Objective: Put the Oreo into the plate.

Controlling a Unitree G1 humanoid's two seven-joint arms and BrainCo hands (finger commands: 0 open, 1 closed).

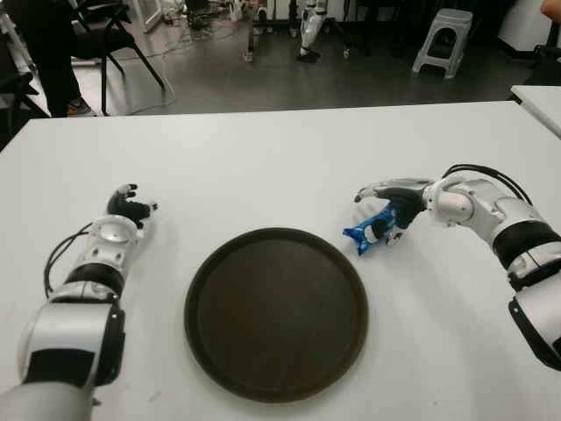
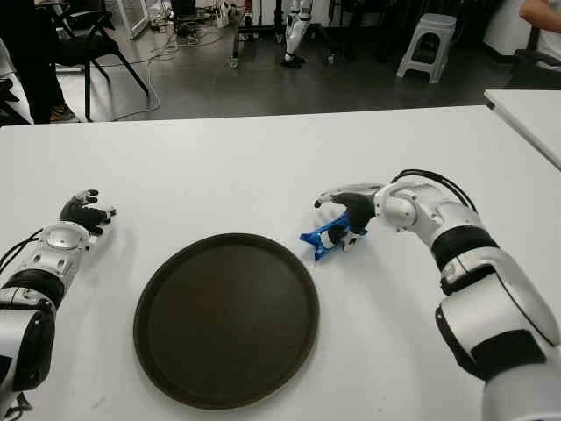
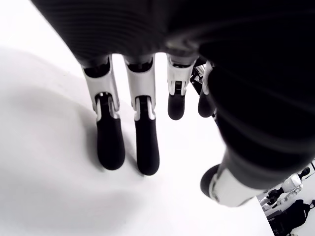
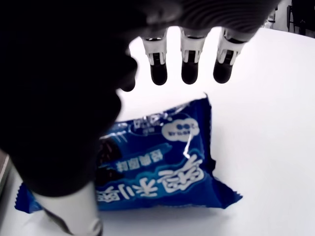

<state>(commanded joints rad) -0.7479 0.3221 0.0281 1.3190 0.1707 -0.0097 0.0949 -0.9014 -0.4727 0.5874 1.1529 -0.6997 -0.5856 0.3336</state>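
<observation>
The Oreo (image 1: 364, 234) is a blue foil packet lying on the white table (image 1: 263, 158), just off the right rim of the round dark plate (image 1: 276, 316). My right hand (image 1: 390, 206) hovers directly over the packet's right end. In the right wrist view its fingers (image 4: 189, 64) stretch out straight beyond the packet (image 4: 162, 162), and the thumb hangs in front of the near end; nothing is clasped. My left hand (image 1: 130, 206) shows to the left of the plate, fingers (image 3: 110, 142) extended and holding nothing.
A second white table (image 1: 539, 101) juts in at the far right. Beyond the table's back edge are a black chair (image 1: 110, 35), a grey stool (image 1: 443, 39) and a person's legs (image 1: 48, 53) at the back left.
</observation>
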